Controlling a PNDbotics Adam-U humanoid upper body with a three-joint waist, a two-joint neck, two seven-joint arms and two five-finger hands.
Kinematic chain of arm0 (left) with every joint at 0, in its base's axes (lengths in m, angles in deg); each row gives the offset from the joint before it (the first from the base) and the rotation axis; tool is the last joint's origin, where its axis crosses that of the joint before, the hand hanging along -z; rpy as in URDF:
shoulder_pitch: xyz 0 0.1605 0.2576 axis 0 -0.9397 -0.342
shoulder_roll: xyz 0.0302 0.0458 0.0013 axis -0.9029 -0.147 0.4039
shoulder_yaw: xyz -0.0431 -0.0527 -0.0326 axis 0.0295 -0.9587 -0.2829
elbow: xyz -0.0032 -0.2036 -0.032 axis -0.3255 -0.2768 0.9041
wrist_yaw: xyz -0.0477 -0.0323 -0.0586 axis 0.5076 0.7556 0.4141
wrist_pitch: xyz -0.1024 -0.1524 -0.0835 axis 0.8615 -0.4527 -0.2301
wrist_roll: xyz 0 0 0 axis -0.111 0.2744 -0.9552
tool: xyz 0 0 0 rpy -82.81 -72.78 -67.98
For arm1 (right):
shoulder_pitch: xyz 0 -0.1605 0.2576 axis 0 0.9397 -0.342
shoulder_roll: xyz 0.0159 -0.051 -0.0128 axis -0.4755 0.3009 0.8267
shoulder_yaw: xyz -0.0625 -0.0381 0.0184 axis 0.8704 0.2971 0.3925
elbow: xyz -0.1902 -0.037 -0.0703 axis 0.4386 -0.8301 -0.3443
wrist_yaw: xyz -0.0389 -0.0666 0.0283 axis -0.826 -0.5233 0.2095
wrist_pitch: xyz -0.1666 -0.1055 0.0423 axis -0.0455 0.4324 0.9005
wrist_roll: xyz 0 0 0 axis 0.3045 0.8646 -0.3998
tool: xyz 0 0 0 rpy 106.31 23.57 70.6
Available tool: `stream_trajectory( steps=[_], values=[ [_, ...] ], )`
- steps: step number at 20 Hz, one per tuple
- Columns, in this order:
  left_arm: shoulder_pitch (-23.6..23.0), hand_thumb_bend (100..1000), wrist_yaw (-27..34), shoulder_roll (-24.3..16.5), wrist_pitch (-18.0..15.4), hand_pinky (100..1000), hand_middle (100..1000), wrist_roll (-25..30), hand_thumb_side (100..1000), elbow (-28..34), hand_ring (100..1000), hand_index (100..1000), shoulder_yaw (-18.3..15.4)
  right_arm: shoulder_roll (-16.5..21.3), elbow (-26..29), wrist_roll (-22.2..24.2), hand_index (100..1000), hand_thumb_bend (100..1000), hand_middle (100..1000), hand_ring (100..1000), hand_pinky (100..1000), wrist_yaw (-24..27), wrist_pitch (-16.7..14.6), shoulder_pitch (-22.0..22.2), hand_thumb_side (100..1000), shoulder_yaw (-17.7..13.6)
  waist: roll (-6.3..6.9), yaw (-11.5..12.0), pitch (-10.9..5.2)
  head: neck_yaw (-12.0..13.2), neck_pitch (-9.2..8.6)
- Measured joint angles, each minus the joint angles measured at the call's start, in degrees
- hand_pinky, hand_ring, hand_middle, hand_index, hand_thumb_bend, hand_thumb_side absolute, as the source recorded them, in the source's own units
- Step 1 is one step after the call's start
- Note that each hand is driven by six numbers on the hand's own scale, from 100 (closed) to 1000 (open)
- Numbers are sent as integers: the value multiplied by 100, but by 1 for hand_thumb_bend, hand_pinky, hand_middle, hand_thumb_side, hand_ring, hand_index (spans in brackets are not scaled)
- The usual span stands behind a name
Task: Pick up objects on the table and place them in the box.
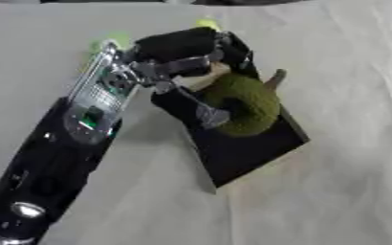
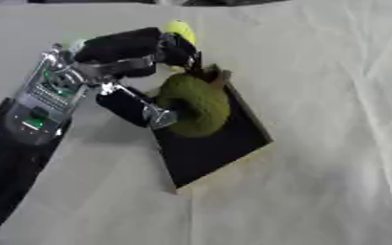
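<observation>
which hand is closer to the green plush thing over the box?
Left. The left hand is on the green plush object over the box; the right hand shows in neither view.

Wrinkled matt cloth covers the table (image 1: 350,191). The green ring-shaped object (image 1: 243,103) looks fuzzy — like felt. The left hand (image 1: 179,50) is black plastic with shiny metal joints; the box (image 1: 249,148) interior is matt black.

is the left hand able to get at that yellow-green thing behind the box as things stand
Probably yes: the left hand is over the box's far end, curled on a green object, with the yellow-green thing just beyond, nothing between.
</observation>
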Motion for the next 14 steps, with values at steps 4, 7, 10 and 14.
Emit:
stream_trajectory(
  steps=[4, 7, 10, 14],
  values=[
    [-140, 100, -193, 34, 55, 697, 517, 55, 257, -77, 577, 710, 21, 15, 0, -9, 779, 100, 639, 868, 899, 0, 7, 2, 523, 0, 5, 0, 0, -14, 1],
    [-182, 100, -286, 34, 103, 730, 549, 103, 250, -134, 611, 744, 40, 16, 0, -12, 779, 100, 639, 868, 899, -1, 7, 22, 524, 0, 5, 0, 0, -13, 1],
    [-216, 100, -365, 34, 162, 805, 623, 163, 246, -237, 697, 817, 129, 16, 0, -18, 779, 100, 638, 868, 899, -1, 3, 25, 523, -1, 4, -1, 0, -12, 3],
    [-219, 100, -418, 34, 207, 945, 794, 207, 245, -322, 847, 906, 214, 16, 0, -21, 779, 100, 637, 867, 899, -1, 5, 32, 524, -1, 4, -6, 0, -7, 27]
  ],
)
